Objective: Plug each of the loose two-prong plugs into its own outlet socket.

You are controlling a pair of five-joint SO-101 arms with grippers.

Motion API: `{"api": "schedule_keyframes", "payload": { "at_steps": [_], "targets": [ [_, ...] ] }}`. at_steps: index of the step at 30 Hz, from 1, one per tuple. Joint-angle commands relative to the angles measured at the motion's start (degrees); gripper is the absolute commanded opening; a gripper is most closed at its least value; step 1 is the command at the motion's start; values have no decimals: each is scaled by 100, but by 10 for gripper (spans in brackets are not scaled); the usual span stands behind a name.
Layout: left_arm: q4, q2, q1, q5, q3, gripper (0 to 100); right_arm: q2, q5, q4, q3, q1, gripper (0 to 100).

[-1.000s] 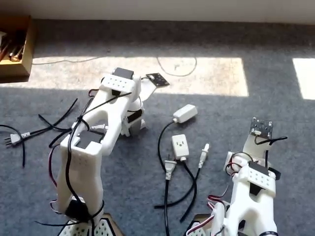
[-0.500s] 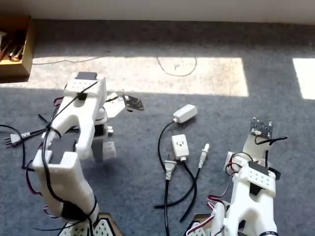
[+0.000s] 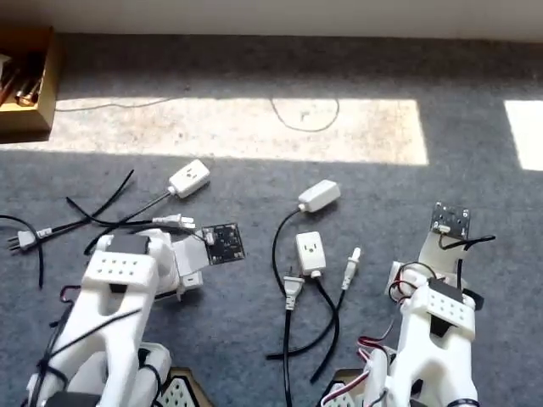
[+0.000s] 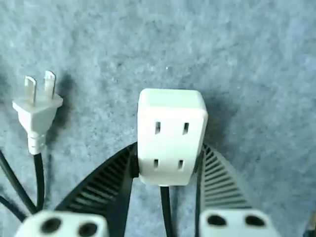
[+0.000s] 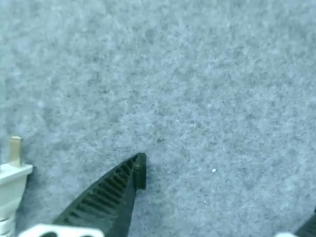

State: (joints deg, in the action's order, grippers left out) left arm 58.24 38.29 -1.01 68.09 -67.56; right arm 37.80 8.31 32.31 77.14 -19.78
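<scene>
From above, the grey carpet [image 3: 254,339] carries everything. The left arm [image 3: 119,288] sits folded back low on its side and the right arm [image 3: 441,326] low on the other. Beyond the left arm lies a white socket block [image 3: 189,179], its black cord running back toward the arm, with a white plug [image 3: 176,223] between block and arm. Farther out on that side lies a white plug [image 3: 19,242] on its own cord. Between the arms a face-up socket [image 3: 310,252] rests on the carpet. A capped white block [image 3: 320,195] on a curling black cord lies beyond it, and a white two-prong plug [image 3: 291,288] just beside its near end. A slim white plug [image 3: 352,263] lies a little toward the right arm. A wooden box [image 3: 30,85] stands at the far corner. In the left wrist view the left gripper [image 4: 168,157] is nearly closed. Its dark ribbed fingers [image 4: 106,182] flank the near end of the white socket block [image 4: 171,136], whose cord runs back between them. They touch it. The white plug [image 4: 37,111] lies apart beside it, prongs pointing away. In the right wrist view the right gripper [image 5: 224,197] is spread wide over bare carpet [image 5: 197,89], holding nothing, and a one-prong plug end [image 5: 11,177] shows beside one finger.
</scene>
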Motion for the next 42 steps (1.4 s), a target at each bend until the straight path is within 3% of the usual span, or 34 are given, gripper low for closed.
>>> {"api": "schedule_keyframes", "payload": {
  "at_steps": [1, 6, 13, 21, 29, 31, 36, 39, 42],
  "targets": [
    [88, 602, 576, -193, -312, 4, 110, 62, -92, -22, 66, 495],
    [220, 699, 1068, -554, -286, 5, 110, 62, -92, -22, 66, 495],
    [255, 655, 875, -826, 251, 8, 110, 62, -92, -22, 66, 495],
    [352, 655, 708, -809, 251, 295, 101, 62, -92, -22, 66, 495],
    [738, 699, 330, -976, 901, 301, 101, 62, -92, -22, 66, 495],
    [1029, 699, 567, -1653, 1323, 301, 101, 62, -92, -22, 66, 495],
    [1345, 646, 1921, -3068, 2097, 302, 101, 62, -92, -22, 66, 495],
    [1354, 646, 2738, -3543, 2088, 302, 101, 62, -92, -22, 66, 495],
    [1354, 655, 2774, -3771, 2097, 302, 101, 70, -92, -22, 66, 495]
  ]
}}
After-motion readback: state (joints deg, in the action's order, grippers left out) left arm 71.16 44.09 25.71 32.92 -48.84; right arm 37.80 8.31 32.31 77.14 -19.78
